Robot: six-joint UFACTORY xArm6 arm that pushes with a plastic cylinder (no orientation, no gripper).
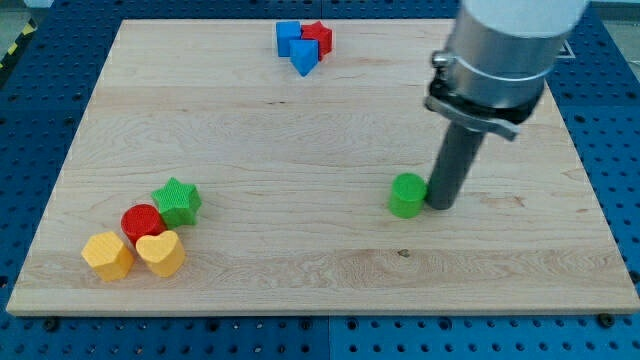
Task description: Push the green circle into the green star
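The green circle (407, 194) lies on the wooden board, right of centre. My tip (439, 206) stands just to the circle's right, touching or nearly touching its side. The green star (178, 201) lies far to the view's left, near the bottom left of the board. It touches a red circle (142, 222) below and left of it.
A yellow hexagon (107, 254) and a yellow heart (161, 252) sit below the red circle. At the view's top centre a blue cube (289, 38), a blue triangle (304, 57) and a red block (319, 38) are clustered. The board (320, 120) is edged by a blue pegboard table.
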